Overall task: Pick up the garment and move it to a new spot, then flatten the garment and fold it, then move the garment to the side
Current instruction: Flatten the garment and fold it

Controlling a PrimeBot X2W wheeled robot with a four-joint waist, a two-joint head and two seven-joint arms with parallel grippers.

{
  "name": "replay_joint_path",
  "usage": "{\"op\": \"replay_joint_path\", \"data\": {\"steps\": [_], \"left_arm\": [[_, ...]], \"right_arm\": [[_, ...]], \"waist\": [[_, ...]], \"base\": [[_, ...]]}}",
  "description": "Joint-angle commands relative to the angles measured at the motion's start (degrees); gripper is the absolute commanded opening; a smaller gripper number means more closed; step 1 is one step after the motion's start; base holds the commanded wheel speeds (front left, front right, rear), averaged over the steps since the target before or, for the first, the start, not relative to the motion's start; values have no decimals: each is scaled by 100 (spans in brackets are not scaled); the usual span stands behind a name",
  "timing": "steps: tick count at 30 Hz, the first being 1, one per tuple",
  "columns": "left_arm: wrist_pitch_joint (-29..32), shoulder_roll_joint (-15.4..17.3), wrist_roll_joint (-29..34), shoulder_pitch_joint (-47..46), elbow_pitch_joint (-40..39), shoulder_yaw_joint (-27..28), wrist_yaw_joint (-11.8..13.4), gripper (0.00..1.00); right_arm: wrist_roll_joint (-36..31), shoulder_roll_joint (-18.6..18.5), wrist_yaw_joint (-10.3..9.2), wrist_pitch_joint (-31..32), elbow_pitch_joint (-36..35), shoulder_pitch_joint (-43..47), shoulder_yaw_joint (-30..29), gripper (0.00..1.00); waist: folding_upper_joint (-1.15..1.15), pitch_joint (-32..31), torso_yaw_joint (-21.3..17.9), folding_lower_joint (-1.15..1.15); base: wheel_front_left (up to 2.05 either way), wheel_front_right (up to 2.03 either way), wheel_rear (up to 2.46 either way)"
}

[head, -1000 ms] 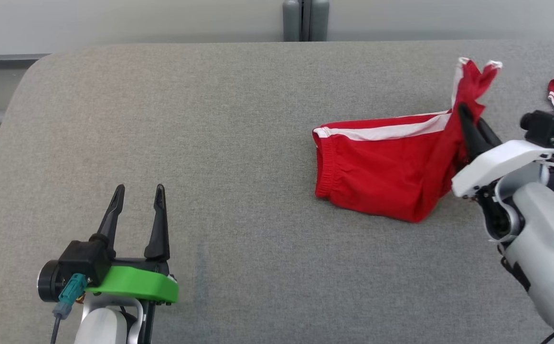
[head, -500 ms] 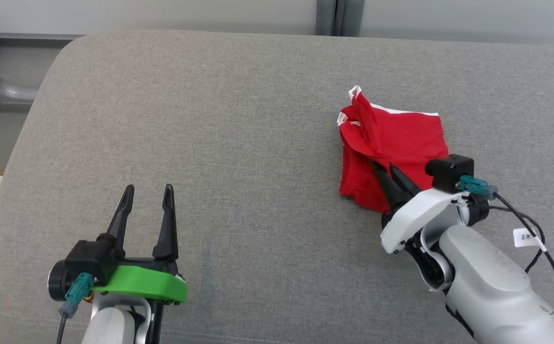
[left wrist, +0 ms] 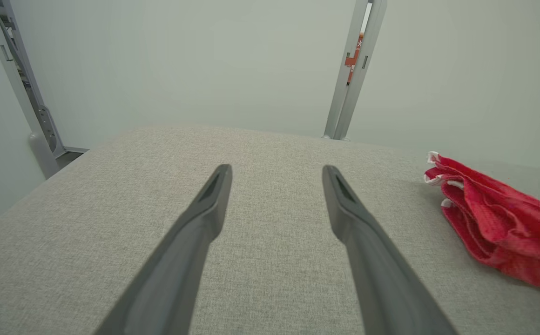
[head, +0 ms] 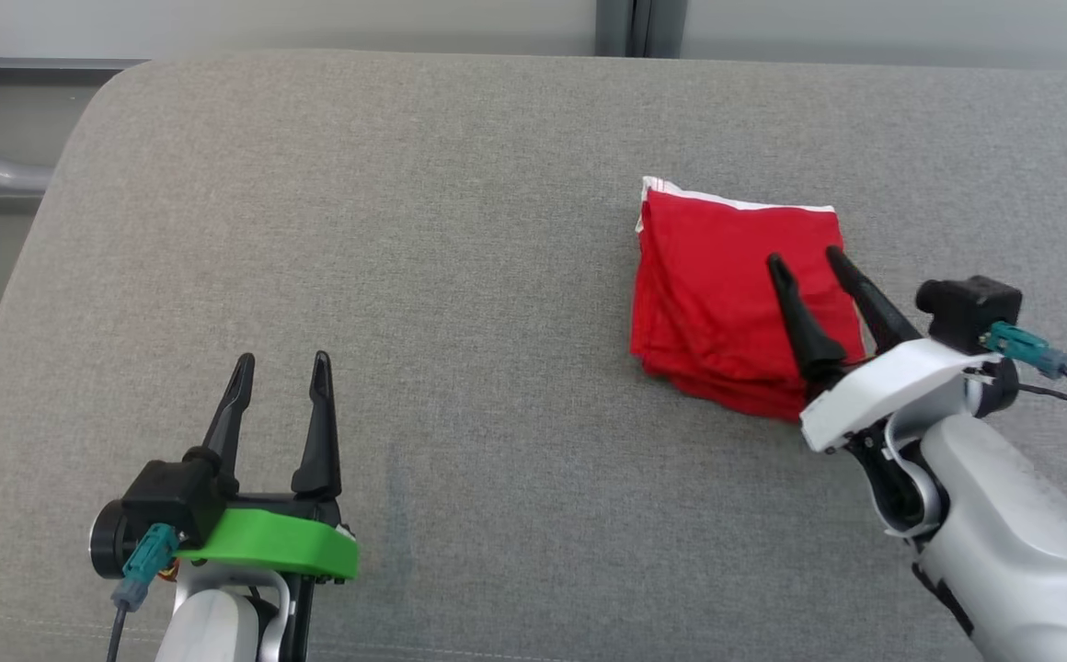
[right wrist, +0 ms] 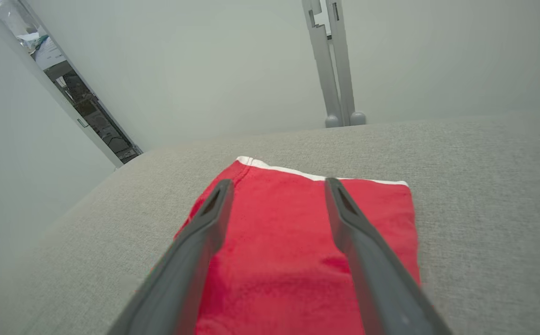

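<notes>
The folded garment (head: 717, 285) lay partly hidden behind the right gripper (head: 804, 256); both it and the left gripper (head: 282, 358) held jaws parted, empty.

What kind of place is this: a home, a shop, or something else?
Probably a robot test lab, not a home: a grey fabric-covered table, bare pale wall panels joined by a metal post, and a single folded red garment lying on the table.
</notes>
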Motion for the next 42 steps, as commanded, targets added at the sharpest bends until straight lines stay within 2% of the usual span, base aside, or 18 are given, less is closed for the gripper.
{"op": "replay_joint_path", "data": {"steps": [1,3,11,13,14,20,27,30,35,42], "left_arm": [[2,21,21,-21,-3,19,-3,100],[2,20,35,2,-17,22,-7,100],[2,20,46,-80,-22,-65,-49,100],[2,20,38,-119,-9,-85,-43,100],[2,20,32,-134,-2,-91,-46,100],[2,19,-40,-226,-1,-219,-5,100],[2,19,-120,-261,-9,-277,39,100],[2,19,-143,-280,-11,-302,62,100],[2,19,-112,-308,13,-350,82,100],[2,19,-2,-221,93,-233,52,100]], "right_arm": [[-96,-122,2,-13,-104,133,-115,100],[-244,-280,1,-13,-217,237,-367,100],[-510,-328,2,-15,-5,403,-979,100],[-709,-335,2,-15,177,318,-955,44],[-805,-286,2,-15,289,273,-926,0],[-984,50,1,-15,978,-1,-863,0],[-1277,656,1,-15,1144,-45,-417,0],[-1375,966,2,-15,1058,31,-131,0],[-1463,1182,1,-16,830,89,140,0],[-1682,1053,1,-15,73,236,-152,0]], "waist": [[0,-16,-31,0],[0,-20,-52,0],[0,53,46,0],[0,91,97,0],[0,115,125,0],[0,266,307,0],[0,369,390,0],[0,397,395,0],[0,389,351,0],[0,227,19,0]], "base": [[0,0,0],[0,0,0],[0,0,0],[0,0,0],[0,0,0],[0,0,0],[0,0,0],[0,0,0],[0,0,0],[0,0,0]]}}
